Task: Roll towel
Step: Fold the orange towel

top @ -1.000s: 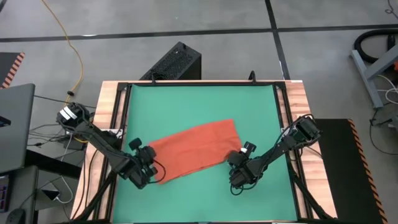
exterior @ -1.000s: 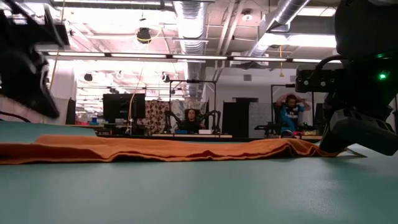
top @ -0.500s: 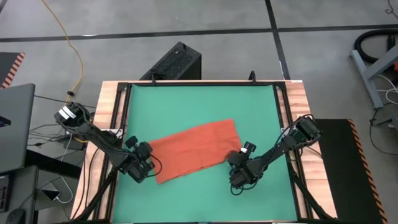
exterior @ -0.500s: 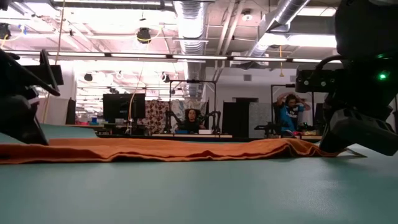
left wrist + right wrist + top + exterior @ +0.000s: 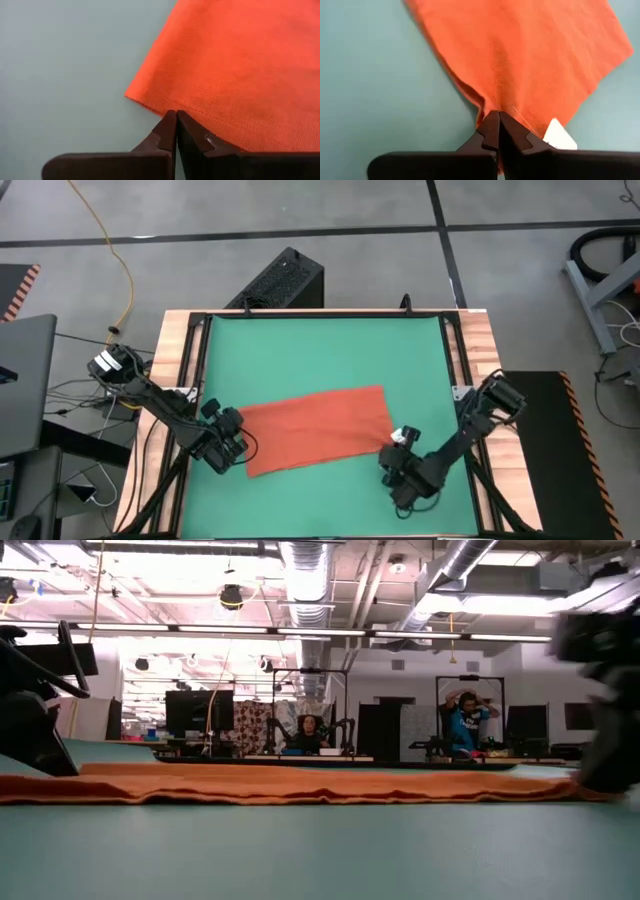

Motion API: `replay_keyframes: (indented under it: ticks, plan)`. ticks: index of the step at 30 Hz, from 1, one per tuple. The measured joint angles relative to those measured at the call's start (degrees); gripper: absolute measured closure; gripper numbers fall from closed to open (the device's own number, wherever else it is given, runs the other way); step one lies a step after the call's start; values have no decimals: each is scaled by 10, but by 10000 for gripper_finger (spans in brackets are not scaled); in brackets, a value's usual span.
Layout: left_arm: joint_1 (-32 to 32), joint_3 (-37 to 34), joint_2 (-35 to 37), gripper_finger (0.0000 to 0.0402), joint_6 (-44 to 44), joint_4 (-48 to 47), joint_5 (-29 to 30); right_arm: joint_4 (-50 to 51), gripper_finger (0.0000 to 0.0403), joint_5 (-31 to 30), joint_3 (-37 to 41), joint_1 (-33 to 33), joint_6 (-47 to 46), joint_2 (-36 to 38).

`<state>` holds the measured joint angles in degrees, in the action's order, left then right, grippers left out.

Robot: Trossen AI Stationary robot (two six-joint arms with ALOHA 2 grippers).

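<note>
Towel (image 5: 315, 430) flat on green table (image 5: 320, 350), left claw (image 5: 233, 450) and right claw (image 5: 397, 448) each pinching 1 edge

Towel (image 5: 317, 428) flat on table (image 5: 320, 345) (between both grippers)

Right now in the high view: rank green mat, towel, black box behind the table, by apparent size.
1. Green mat, largest by far.
2. Towel, lying flat on the mat.
3. Black box, smallest; it sits on the floor, farther from the camera, so its true size may be understated.
</note>
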<state>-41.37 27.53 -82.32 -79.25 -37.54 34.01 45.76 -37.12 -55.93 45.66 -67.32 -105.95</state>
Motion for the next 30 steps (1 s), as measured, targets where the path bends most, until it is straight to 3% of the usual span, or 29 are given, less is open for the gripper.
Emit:
replay_keyframes:
  ticks: [7, 12, 19, 22, 26, 30]
  plan:
    - [-3, 43, 7, 401, 41, -8, -14, 5, 379, -41, 1, 49, -44, 8]
    - [-5, 98, 37, 401, 89, 9, 52, 2, 379, -135, -2, 75, -47, 41]
    - [13, 105, 38, 402, 256, 198, 126, 2, 379, -250, -2, 41, -70, 74]
    - [41, 105, 33, 402, 310, 230, 138, -19, 378, -256, -2, 2, -52, 76]
    - [78, 105, 16, 402, 382, 308, 65, -101, 379, -235, -2, -45, 30, 72]
    - [88, 106, -25, 402, 424, 377, -26, -201, 381, -177, 3, -85, 164, 73]
